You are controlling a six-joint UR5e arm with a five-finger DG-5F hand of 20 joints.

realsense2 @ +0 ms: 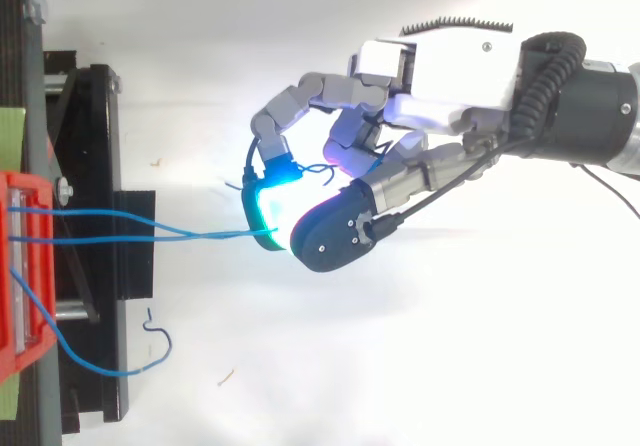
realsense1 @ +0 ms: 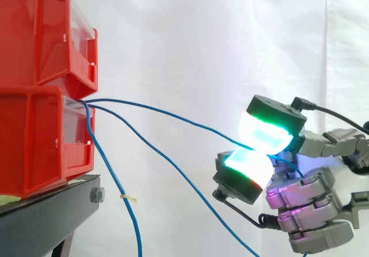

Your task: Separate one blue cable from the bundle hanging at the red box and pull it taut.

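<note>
Three thin blue cables come out of the lower red box point(realsense1: 40, 142) at its front lip. One blue cable point(realsense1: 173, 116) runs almost straight to the right and ends pinched between two glowing pads of my hand point(realsense2: 420, 136); its loose end curls behind the pads point(realsense2: 318, 170). A second blue cable point(realsense1: 179, 176) slopes down to the lower right, passing below the hand. The third blue cable point(realsense1: 118, 193) hangs nearly straight down beside the stand, with a small yellowish tag on it. The hand sits to the right of the boxes, fingers curled, pads green and cyan.
A second red box point(realsense1: 52, 38) is stacked on the lower one. Both rest on a black stand point(realsense1: 52, 211) at the left. A white curtain hangs behind. In the top view the third cable's end point(realsense2: 150, 351) curls over the stand's edge.
</note>
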